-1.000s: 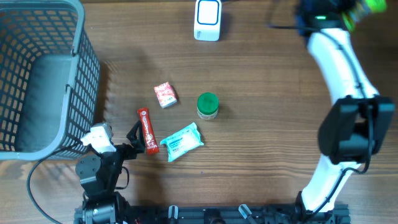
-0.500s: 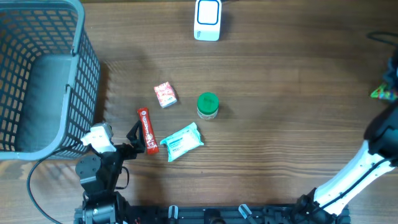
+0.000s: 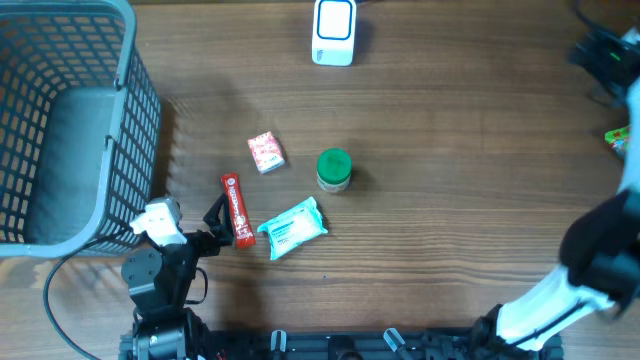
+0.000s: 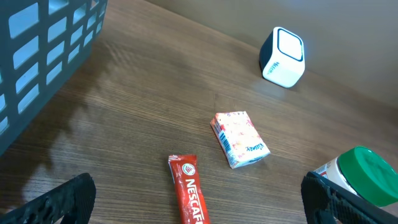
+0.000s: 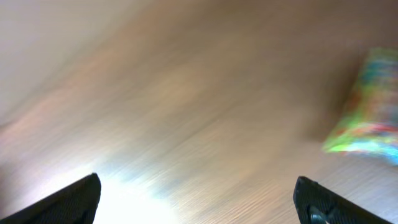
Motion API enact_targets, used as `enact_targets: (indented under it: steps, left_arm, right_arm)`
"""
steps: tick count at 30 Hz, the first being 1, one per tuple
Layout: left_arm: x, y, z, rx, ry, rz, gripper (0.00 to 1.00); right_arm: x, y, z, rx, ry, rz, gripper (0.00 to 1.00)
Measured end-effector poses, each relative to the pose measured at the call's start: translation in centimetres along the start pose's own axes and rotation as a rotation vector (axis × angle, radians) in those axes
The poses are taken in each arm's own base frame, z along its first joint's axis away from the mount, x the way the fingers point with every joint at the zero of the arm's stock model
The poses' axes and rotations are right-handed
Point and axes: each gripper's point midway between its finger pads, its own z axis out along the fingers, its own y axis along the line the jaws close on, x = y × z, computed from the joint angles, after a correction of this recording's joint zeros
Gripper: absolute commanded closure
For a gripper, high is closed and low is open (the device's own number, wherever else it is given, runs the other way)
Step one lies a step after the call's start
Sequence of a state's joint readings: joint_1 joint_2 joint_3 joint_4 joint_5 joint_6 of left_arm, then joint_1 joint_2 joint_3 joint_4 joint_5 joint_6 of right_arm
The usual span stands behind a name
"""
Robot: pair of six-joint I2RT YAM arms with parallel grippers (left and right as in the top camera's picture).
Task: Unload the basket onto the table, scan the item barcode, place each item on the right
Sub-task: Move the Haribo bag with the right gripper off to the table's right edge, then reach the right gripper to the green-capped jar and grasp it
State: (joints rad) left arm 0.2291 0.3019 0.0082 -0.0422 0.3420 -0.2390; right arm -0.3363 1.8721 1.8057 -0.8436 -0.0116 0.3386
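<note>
The white and blue barcode scanner [image 3: 333, 32] [image 4: 283, 56] stands at the table's far middle. A colourful green packet [image 3: 620, 137] [image 5: 367, 118] lies at the right edge, blurred in the right wrist view. My right gripper [image 3: 600, 52] [image 5: 196, 202] hovers open and empty, off to the packet's left. My left gripper [image 3: 218, 228] [image 4: 199, 208] rests open near the front left, above the table just left of a red Nescafe stick [image 3: 234, 210] [image 4: 189, 198] without touching it.
A small red and white box [image 3: 266, 152] [image 4: 241, 139], a green-lidded jar [image 3: 334, 169] [image 4: 367, 180] and a teal wipes packet [image 3: 292, 228] lie mid-table. A grey mesh basket [image 3: 130, 110] [image 4: 37, 56] fills the left side.
My right gripper has opened and let go of the colourful packet, which now lies at the table's right edge. The right arm swung out to the right. The left arm has not moved.
</note>
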Motion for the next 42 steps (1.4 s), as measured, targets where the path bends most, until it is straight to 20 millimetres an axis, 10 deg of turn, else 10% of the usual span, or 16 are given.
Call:
enact_targets:
  steps: [4,7,11,17,28,42]
  left_arm:
    - [0.0,0.0,0.0,0.000,0.000,0.000,0.00]
    - [0.0,0.0,0.0,0.000,0.000,0.000,0.00]
    - [0.0,0.0,0.0,0.000,0.000,0.000,0.00]
    - [0.0,0.0,0.0,0.000,0.000,0.000,0.00]
    - [0.0,0.0,0.0,0.000,0.000,0.000,0.00]
    - [0.0,0.0,0.0,0.000,0.000,0.000,0.00]
  right_arm:
    - [6.9,12.3,-7.2,-0.247,0.137,-0.050,0.00]
    - [13.8,18.3,-9.0,-0.363,0.313,-0.111,0.00]
    - [25.3,19.2,-10.4,-0.162,0.663,0.068,0.00]
    - [32.9,22.2,-9.9,0.057,0.786,0.391,0.00]
    - [41.3,22.4,-4.2,0.306,0.895,0.465,0.00]
    - [41.3,21.4,-1.7,0.189,0.849,0.086,0.43]
